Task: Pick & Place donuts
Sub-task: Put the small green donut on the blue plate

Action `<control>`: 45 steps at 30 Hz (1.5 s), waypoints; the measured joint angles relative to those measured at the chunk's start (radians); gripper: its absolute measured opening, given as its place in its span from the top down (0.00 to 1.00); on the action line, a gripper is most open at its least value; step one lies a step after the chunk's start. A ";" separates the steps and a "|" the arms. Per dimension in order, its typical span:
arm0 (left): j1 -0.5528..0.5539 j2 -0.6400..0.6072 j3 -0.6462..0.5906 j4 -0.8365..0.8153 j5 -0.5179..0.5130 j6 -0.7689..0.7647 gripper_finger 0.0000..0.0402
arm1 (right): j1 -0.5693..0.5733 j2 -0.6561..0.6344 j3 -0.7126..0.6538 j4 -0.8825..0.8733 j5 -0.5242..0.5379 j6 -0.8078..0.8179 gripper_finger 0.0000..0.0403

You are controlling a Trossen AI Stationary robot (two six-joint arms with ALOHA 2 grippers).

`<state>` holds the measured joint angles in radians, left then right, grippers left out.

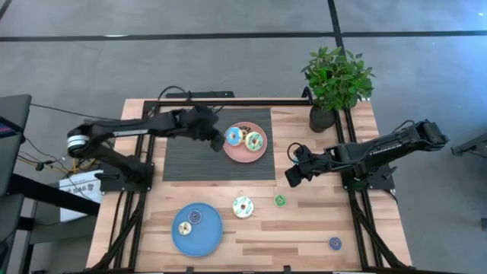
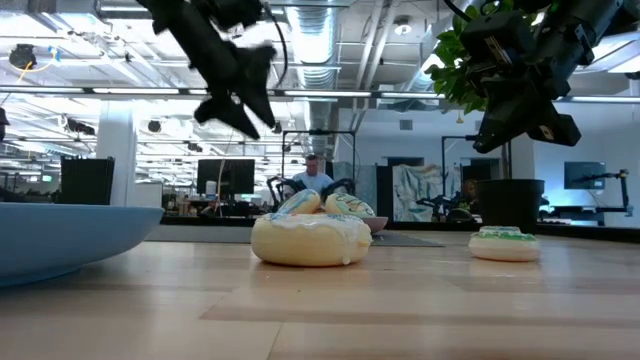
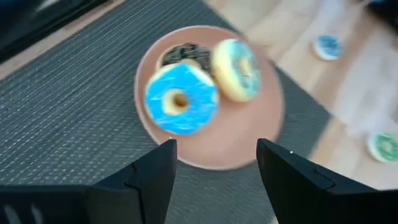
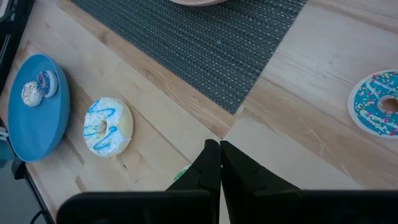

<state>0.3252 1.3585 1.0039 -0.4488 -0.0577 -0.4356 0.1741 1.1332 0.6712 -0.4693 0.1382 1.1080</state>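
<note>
The pink plate [image 1: 245, 154] lies on the grey mat and carries three donuts: a light blue one [image 3: 180, 99], a cream one with teal icing [image 3: 237, 70] and a brown one [image 3: 181, 54] behind them. My left gripper [image 3: 216, 146] hovers open above the plate's left edge [image 1: 218, 138]. A white donut with blue drizzle [image 1: 243, 206] and a small green donut [image 1: 280, 201] lie on the wood. A small teal donut [image 4: 379, 102] lies near my right gripper [image 1: 291, 176], which is shut and raised above the table [image 4: 219, 162]. A small purple donut [image 1: 335, 243] lies near the table's front right.
The blue plate [image 1: 204, 242] at the table's near left holds a small cream donut [image 1: 184, 228] and a small purple one [image 1: 195, 217]. A potted plant [image 1: 335, 80] stands at the far right corner. Black rails run along the table's sides.
</note>
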 joint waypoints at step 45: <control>-0.674 0.050 -0.058 -0.180 -0.184 -0.013 1.00 | 0.078 0.000 0.001 -0.058 0.050 -0.238 1.00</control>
<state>-0.3492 1.4086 0.9460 -0.6285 -0.2416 -0.4484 0.2518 1.1329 0.6720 -0.5272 0.1884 0.8703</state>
